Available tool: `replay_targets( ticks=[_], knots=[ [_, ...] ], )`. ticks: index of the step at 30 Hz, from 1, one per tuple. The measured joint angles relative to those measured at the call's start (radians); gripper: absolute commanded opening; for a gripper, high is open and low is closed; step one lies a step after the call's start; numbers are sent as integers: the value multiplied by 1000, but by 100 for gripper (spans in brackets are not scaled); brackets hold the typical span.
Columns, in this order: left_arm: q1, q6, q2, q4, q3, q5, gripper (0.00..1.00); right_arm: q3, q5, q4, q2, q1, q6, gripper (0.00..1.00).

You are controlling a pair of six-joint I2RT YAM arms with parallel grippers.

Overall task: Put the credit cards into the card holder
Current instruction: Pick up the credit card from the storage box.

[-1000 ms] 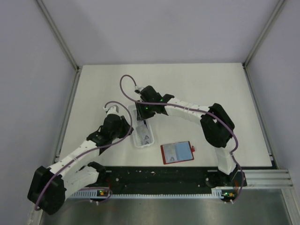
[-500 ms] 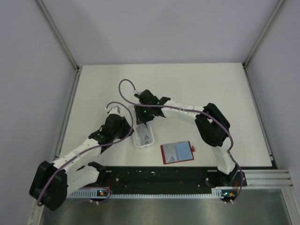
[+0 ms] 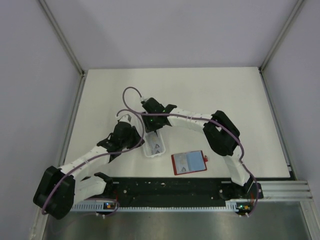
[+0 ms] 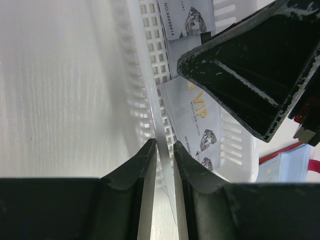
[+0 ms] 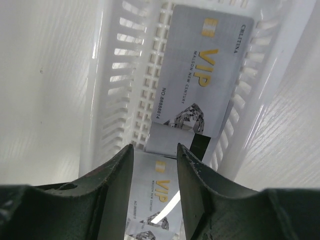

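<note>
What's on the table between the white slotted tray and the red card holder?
Nothing: the top view shows bare table between the white tray and the card holder.

The credit cards [image 5: 202,70] look glossy, the tray [image 5: 107,60] white plastic.

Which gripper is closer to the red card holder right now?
Right. The right gripper hangs over the tray beside the card holder; the left gripper straddles the tray's farther wall.
</note>
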Motion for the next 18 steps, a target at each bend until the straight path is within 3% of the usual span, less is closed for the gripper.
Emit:
replay_targets(
  ticks=[18],
  knots=[
    [0,-1,13,45,-13,19,15,124,154,22,57,19,-131,56]
  ],
)
